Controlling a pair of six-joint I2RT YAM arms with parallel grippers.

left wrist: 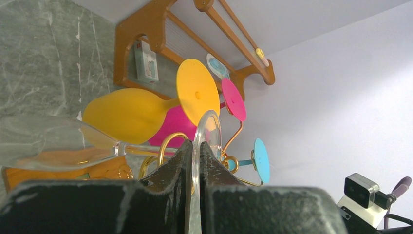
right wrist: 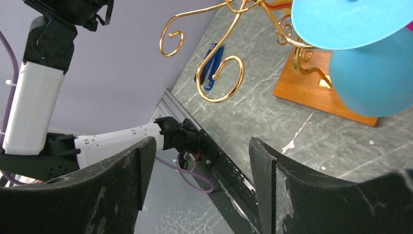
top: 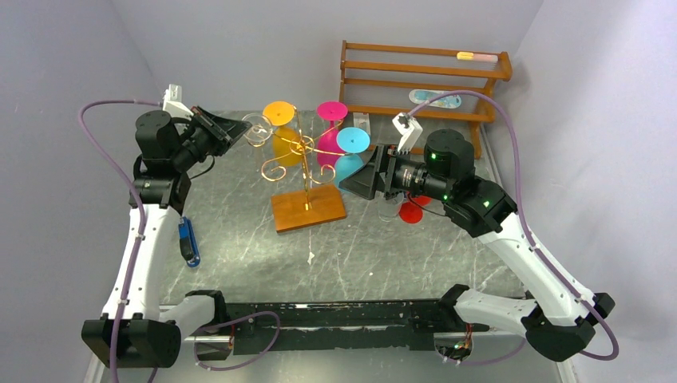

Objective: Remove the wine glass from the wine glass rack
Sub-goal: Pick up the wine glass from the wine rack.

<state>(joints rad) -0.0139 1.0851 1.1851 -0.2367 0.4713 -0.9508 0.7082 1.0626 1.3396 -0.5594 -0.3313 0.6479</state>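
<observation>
The gold wire wine glass rack (top: pixel 306 163) stands on its orange-brown wooden base (top: pixel 308 209) in the middle of the table. Yellow (top: pixel 286 146), magenta (top: pixel 330 112) and blue (top: pixel 352 141) glasses hang on it. My left gripper (top: pixel 239 128) is shut on the round foot (left wrist: pixel 207 130) of a clear wine glass (top: pixel 258 128) at the rack's left side. The glass is upside down, its bowl (left wrist: pixel 44 144) at the bottom. Its stem runs past a gold curl (left wrist: pixel 168 141); I cannot tell if it rests in it. My right gripper (top: pixel 357 180) is open and empty just right of the blue glass (right wrist: pixel 370 73).
A brown wooden slatted shelf (top: pixel 423 72) stands at the back right. A blue tool (top: pixel 188 242) lies by the left arm. A red glass (top: pixel 410 211) is on the table under the right arm. The rack's gold curls (right wrist: pixel 220 83) hang ahead of the right fingers.
</observation>
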